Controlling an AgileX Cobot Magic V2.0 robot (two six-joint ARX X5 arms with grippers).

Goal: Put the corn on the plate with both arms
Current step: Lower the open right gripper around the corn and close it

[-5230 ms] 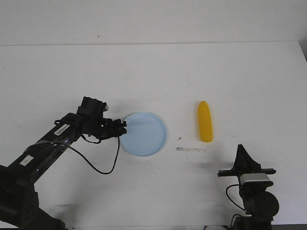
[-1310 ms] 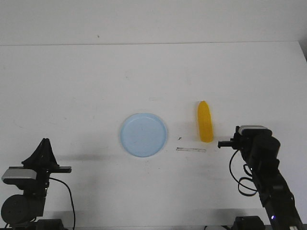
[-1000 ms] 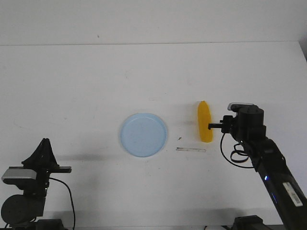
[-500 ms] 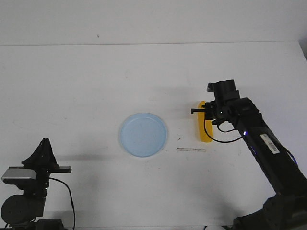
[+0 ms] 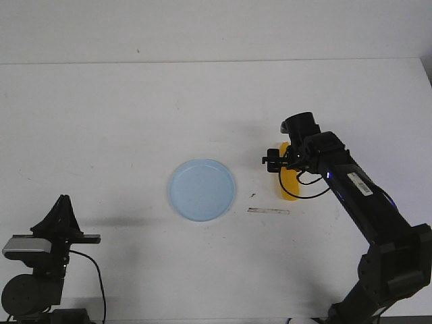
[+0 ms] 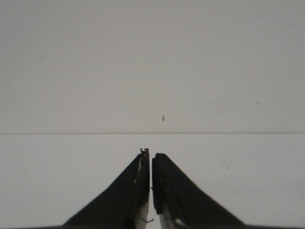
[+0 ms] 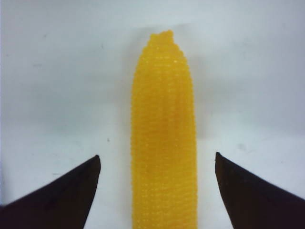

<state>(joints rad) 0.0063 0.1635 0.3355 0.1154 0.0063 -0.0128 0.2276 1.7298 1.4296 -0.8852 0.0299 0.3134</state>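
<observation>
The yellow corn [image 5: 291, 186] lies on the white table, right of the pale blue plate [image 5: 202, 190], its tapered end pointing away from me. My right gripper [image 5: 281, 161] hovers over the corn's far half and hides part of it. In the right wrist view the corn [image 7: 164, 143] lies lengthwise between the open fingers [image 7: 71, 191], clear of both; the gripper [image 7: 157, 155] is empty. My left gripper [image 5: 63, 202] is parked at the front left, far from the plate. In the left wrist view it [image 6: 151, 154] is shut on nothing.
A thin pale strip [image 5: 268, 211] and a small dark speck [image 5: 252, 194] lie on the table between the plate and the corn. The table's back edge [image 5: 216, 62] meets a white wall.
My left arm has left the plate's rim and parked at the front left. My right arm has swung from the front right out over the corn, jaws open around it.
</observation>
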